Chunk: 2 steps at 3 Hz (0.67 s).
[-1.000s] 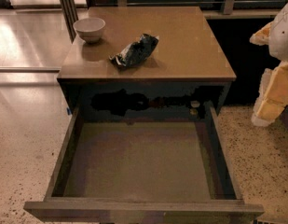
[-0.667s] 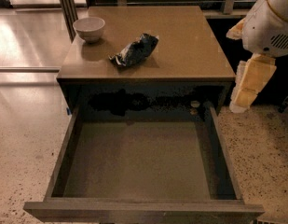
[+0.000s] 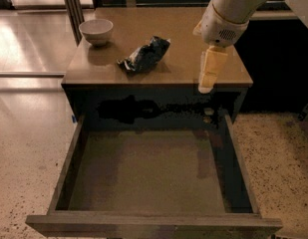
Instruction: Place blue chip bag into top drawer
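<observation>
Camera view: only one view here, looking down on the cabinet from the front
Gripper: the gripper (image 3: pixel 209 78) hangs pointing down over the worktop (image 3: pixel 183 63), near its front edge on the side away from the bowl
Jaws: they're wide open, and the bag isn't in them
Bag: the blue chip bag (image 3: pixel 145 55) lies crumpled on the worktop around the middle, not in the drawer yet
Key relation: the bag sits to picture-left of the gripper and a bit further back, near but clearly apart, nothing between them
Long axis: diagonal, from the front-left end up to the back-right end, and that back-right end is the one nearer the gripper
Drawer: the top drawer (image 3: pixel 148 224) is pulled wide open below the worktop's front, floor bare as far as I can see
Bowl: small white bowl (image 3: pixel 96 31) at the left edge, about halfway back, well apart from the bag
Count: one bag, one bowl, one open drawer, one gripper
My guess: the reach goes sideways toward the bag first
</observation>
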{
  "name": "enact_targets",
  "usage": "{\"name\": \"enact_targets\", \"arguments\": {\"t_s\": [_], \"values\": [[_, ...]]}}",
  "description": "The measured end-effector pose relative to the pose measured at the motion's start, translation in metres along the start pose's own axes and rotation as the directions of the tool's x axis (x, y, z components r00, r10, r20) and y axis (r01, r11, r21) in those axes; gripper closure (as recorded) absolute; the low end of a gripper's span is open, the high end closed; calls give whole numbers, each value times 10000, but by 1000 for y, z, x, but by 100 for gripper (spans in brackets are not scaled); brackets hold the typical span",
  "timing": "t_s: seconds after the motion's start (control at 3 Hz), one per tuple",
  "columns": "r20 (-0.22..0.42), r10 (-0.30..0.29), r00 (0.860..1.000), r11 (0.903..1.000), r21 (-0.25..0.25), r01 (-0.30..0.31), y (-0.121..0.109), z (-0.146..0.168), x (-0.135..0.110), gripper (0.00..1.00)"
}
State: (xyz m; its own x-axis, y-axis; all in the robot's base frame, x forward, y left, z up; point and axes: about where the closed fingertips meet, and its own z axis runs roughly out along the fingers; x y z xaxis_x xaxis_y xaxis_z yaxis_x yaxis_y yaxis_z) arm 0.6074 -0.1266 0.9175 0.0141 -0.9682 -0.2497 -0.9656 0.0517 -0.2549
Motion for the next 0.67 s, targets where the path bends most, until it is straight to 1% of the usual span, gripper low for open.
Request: {"name": "enact_targets", "arguments": {"t_s": [0.33,0.67], "values": [[41,-68,10000,10000,59,68,-5,3,-3,0],[179,-663,9976,9966,493,653,-35,12,-17,0]]}}
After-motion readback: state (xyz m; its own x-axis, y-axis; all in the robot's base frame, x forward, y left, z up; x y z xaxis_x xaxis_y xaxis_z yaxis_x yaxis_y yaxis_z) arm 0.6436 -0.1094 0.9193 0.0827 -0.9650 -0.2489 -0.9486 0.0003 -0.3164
